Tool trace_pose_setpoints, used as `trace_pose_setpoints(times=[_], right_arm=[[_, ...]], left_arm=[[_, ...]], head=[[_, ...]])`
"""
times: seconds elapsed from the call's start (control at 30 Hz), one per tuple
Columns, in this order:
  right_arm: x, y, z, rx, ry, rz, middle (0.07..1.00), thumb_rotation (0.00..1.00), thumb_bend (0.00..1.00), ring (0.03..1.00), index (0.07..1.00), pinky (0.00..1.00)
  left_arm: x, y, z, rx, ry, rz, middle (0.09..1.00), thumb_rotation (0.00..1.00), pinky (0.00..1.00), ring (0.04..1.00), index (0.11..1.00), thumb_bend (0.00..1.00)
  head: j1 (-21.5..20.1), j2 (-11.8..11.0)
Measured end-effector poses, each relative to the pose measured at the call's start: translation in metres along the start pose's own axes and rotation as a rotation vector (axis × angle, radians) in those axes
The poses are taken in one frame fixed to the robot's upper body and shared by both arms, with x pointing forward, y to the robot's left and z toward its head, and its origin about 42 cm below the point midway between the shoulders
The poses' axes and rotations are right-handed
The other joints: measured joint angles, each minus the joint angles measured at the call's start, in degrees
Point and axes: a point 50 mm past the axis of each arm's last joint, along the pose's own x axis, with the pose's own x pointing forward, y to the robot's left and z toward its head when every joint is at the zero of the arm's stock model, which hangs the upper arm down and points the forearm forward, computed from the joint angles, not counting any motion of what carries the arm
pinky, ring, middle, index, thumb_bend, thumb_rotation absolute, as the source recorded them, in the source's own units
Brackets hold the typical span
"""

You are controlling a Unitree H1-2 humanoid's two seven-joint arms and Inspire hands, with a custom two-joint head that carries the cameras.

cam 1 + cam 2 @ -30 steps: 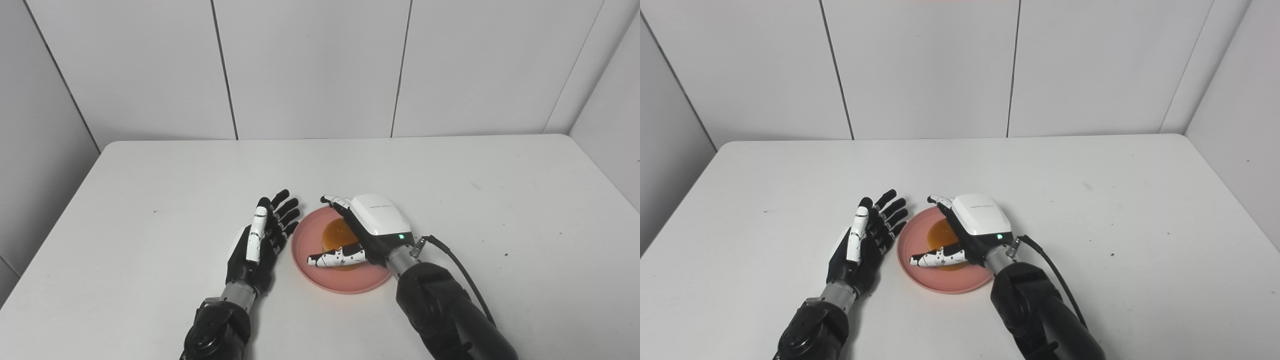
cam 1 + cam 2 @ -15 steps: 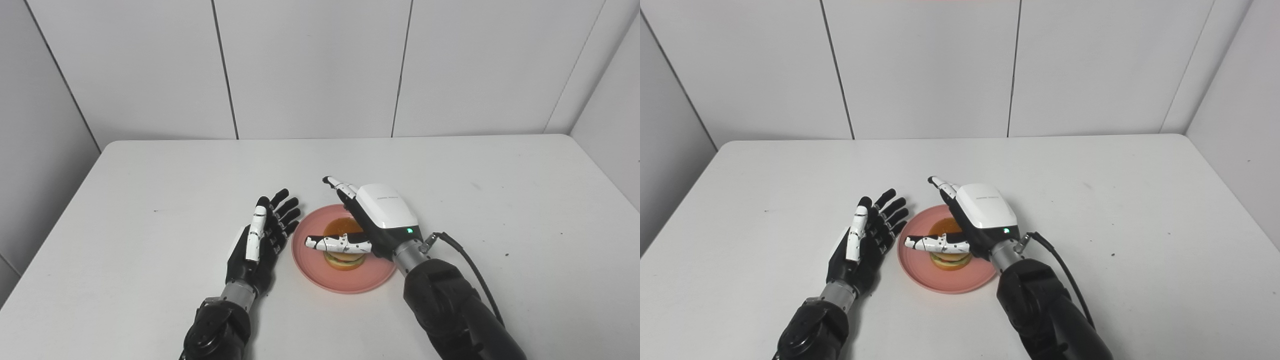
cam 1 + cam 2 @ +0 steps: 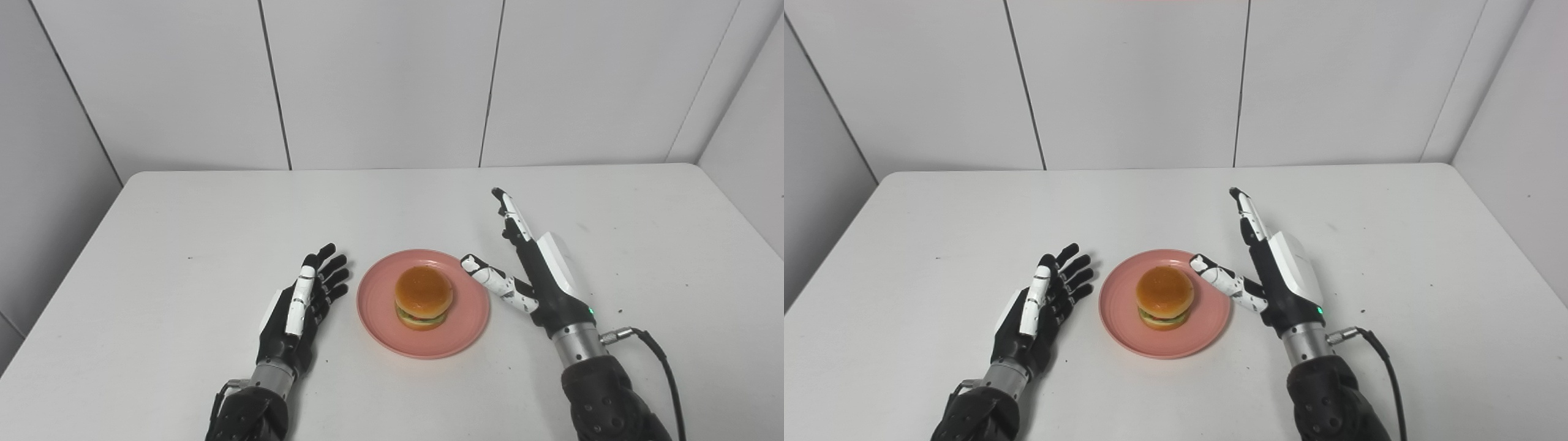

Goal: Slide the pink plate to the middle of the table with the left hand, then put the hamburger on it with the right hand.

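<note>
The pink plate [image 3: 465, 312] lies near the middle of the white table, toward the front. A hamburger [image 3: 424, 296] with an orange bun stands upright at the plate's centre. My right hand [image 3: 539, 269] is open just right of the plate, fingers stretched up and away, thumb tip over the plate's right rim, not touching the hamburger. My left hand [image 3: 303, 303] is open on edge left of the plate, a small gap from its rim, holding nothing.
The white table [image 3: 184, 233] runs back to a grey panelled wall [image 3: 380, 79]. A black cable [image 3: 655, 355] trails from my right wrist at the lower right. Small dark specks mark the tabletop on the right.
My right hand let go of the hamburger, opened, and swung off to the right of the plate. My left hand drew back slightly toward the front left. The hamburger stays on the plate.
</note>
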Motion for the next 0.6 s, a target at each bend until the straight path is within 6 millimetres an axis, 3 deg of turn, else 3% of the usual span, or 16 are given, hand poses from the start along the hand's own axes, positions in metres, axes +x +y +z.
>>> trace_pose_setpoints(times=[0.1,0.27,0.47,0.6], right_arm=[[-0.010,0.004,-0.014,0.049,0.027,0.004,1.000,1.00,0.70,0.995,1.000,0.95],[-0.017,0.007,-0.022,0.173,0.038,-0.014,0.999,1.00,0.65,0.988,1.000,0.95],[-0.043,0.029,-0.037,0.294,0.121,-0.005,0.989,1.00,0.64,0.986,1.000,0.97],[-0.045,0.030,-0.038,0.323,0.083,-0.013,0.993,1.00,0.55,0.983,0.997,0.96]], left_arm=[[-0.005,0.005,0.000,0.035,-0.003,-0.002,0.959,1.00,0.96,0.956,0.943,0.64],[-0.014,0.003,0.000,0.055,-0.006,-0.005,0.965,1.00,0.98,0.975,0.947,0.62],[-0.026,0.002,-0.006,0.099,-0.035,0.002,0.968,1.00,0.98,0.982,0.962,0.64],[-0.027,0.003,-0.012,0.108,-0.047,0.001,0.973,1.00,0.99,0.984,0.969,0.60]], head=[[-0.27,0.09],[-0.62,0.44],[-0.35,0.70],[-0.09,1.05]])
